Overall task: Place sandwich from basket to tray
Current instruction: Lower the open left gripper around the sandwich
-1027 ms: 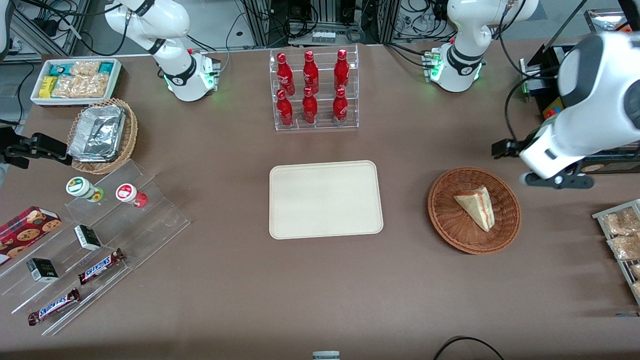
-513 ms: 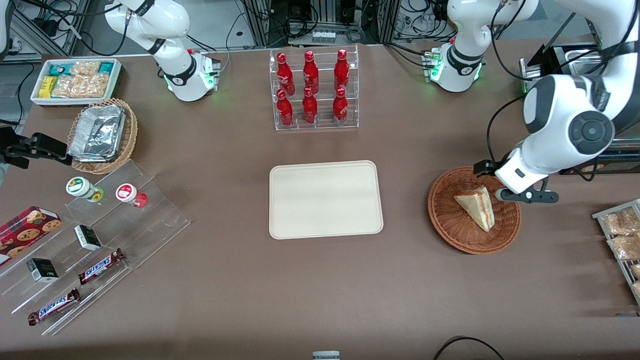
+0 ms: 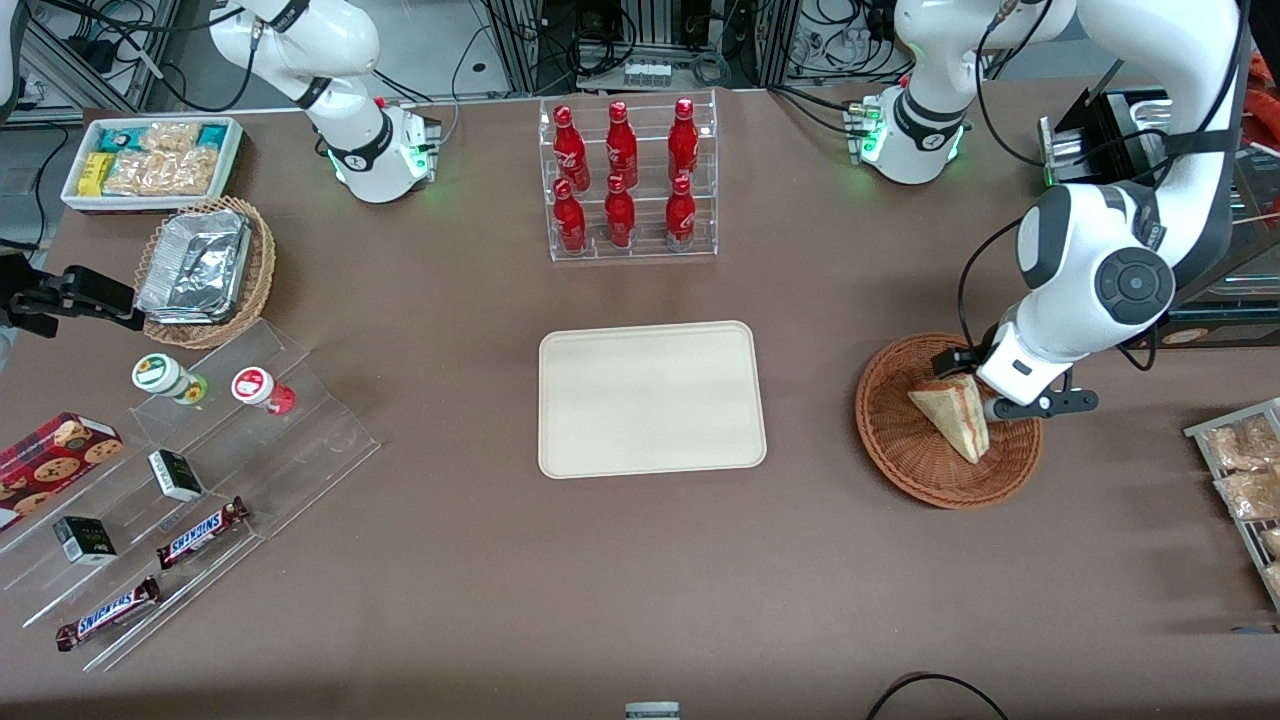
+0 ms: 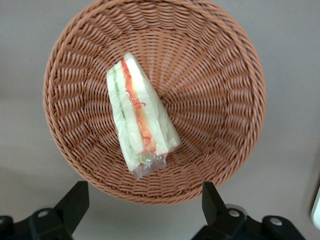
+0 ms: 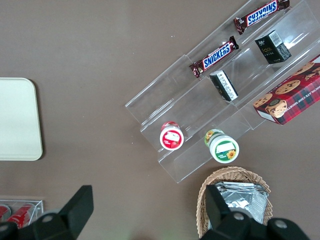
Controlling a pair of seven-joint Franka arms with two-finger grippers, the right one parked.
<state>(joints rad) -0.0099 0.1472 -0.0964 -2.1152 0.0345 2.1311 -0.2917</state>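
Change: left arm has swung in from the working arm's end of the table, bringing its gripper (image 4: 142, 202) above the basket (image 3: 905, 455).
Gripper: fingers (image 4: 75, 200) spread wide, holding nothing, poised over the basket's rim.
Sandwich (image 3: 955, 415): wrapped wedge lying inside the basket, untouched.
Tray (image 3: 650, 398): mid-table, well apart from the basket, toward the parked arm.

Arm-hidden basket (image 3: 925, 470) rim, sandwich (image 3: 950, 415) corner
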